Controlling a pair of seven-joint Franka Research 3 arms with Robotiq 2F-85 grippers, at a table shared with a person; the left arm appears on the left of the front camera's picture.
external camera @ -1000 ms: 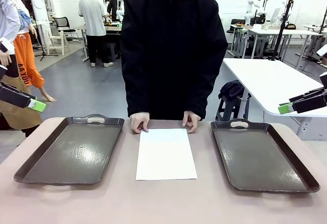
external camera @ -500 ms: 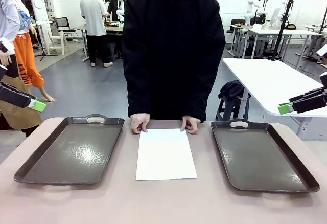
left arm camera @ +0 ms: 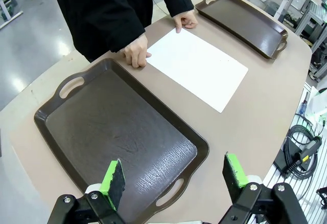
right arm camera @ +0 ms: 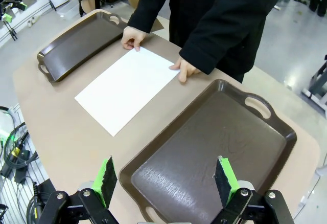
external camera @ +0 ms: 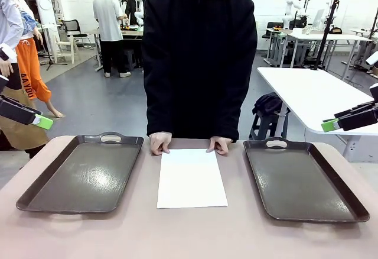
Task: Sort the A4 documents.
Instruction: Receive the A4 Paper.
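Barely anything moved: the person's hand (external camera: pixel 220 145) crept along the far edge of the A4 documents (external camera: pixel 192 179), lying between the left tray (external camera: pixel 82 176) and right tray (external camera: pixel 301 182). My left gripper (left arm camera: pixel 173 177) and right gripper (right arm camera: pixel 165 179) hang spread wide, empty.

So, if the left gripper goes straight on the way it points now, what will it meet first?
Probably the bare floor of the brown tray below the left gripper, its jaws open; depth is unclear.
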